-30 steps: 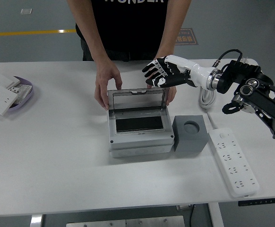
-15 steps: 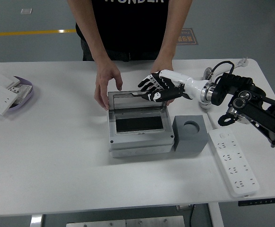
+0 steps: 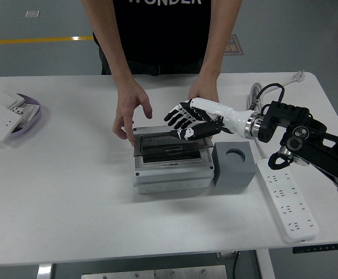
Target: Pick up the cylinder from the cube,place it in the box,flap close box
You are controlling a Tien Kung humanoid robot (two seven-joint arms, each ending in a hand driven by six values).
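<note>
The fingers (image 3: 178, 116) of the right hand (image 3: 187, 119) are spread apart and hold nothing — only the thumb reaches down to the edge of the clear lid (image 3: 168, 139) of the gray box (image 3: 170, 161), which lies almost shut. A person's hands (image 3: 129, 113) rest at the box's far edge. The gray cube (image 3: 234, 164) stands just beside the box on the white tabletop (image 3: 70, 192) — its round hole is bare, and I cannot see the cylinder.

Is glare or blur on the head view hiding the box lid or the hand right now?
Head view: even light, soft shadows only. The clear lid shows faint reflections, so what is in the box is hard to read. The right hand over it is sharp, with no motion blur. The table is bright but not blown out.
</note>
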